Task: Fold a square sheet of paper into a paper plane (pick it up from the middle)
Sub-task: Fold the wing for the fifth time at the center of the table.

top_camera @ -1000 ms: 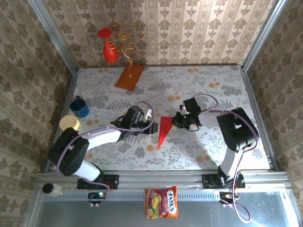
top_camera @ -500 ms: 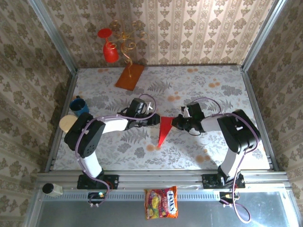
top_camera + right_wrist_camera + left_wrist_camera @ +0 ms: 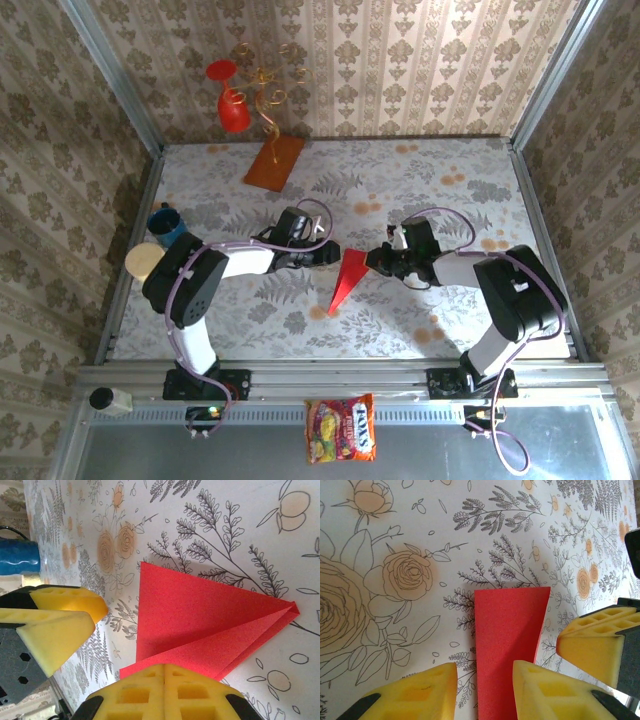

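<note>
Red paper plane (image 3: 345,277) lies on the table (image 3: 450,190) between both grippers; left gripper (image 3: 485,682) jaws apart around its wide end, right gripper (image 3: 165,669) jaws together at its edge.

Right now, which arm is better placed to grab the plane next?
Left, probably: the left gripper is open over the paper plane; the right gripper is shut at its edge.

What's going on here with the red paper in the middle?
Both arms meet over the paper plane, a red folded dart lying on the table. The left gripper is open, its fingers straddling the dart's wide end. The right gripper is shut, with its tips at the edge of that same end; whether it presses on the paper is unclear.
</note>
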